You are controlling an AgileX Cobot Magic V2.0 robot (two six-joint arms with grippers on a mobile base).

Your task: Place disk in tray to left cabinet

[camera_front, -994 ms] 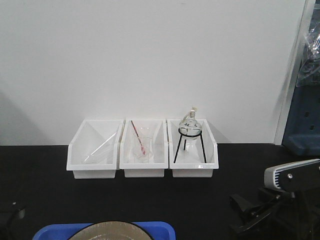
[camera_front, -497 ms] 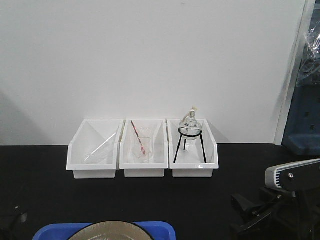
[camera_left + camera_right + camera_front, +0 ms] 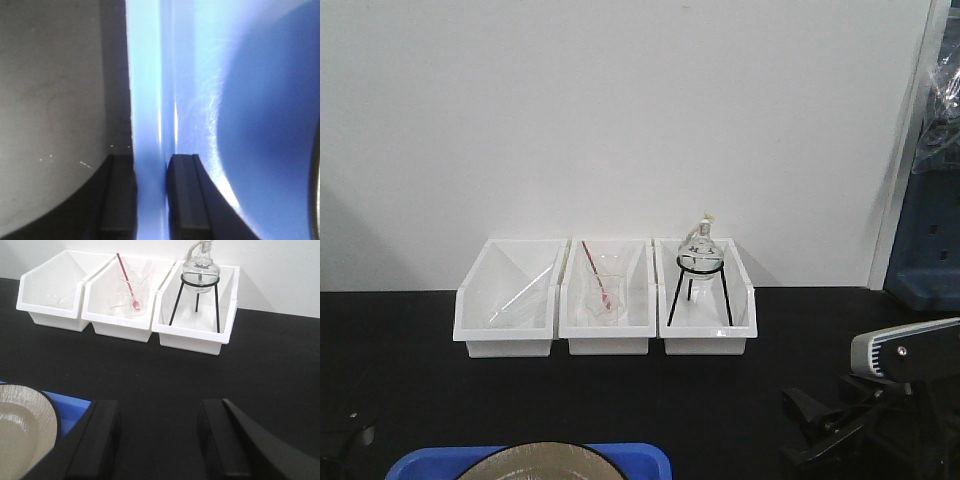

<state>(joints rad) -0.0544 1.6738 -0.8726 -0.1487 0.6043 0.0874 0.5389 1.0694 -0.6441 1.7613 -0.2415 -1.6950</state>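
The blue tray (image 3: 630, 456) lies at the near edge of the black table, and the tan disk (image 3: 540, 462) with its black rim rests in it. In the left wrist view my left gripper (image 3: 150, 200) is shut on the tray's left rim (image 3: 147, 100), one finger (image 3: 120, 195) outside it and the other inside. My right gripper (image 3: 160, 440) is open over bare table just right of the tray (image 3: 70, 407), with nothing between its fingers. The disk (image 3: 20, 435) shows at its left. The front view has that gripper (image 3: 800, 430) low on the right. The cabinet is out of view.
Three white bins stand in a row against the back wall: an almost bare one (image 3: 510, 300), one with a beaker and a red rod (image 3: 607, 295), and one with a glass flask on a black tripod (image 3: 705, 290). Blue equipment (image 3: 930, 240) stands at the far right.
The right gripper has stayed where it was. The dark part of the left arm at the bottom-left corner has dropped lower. Tray and disk have stayed in place.
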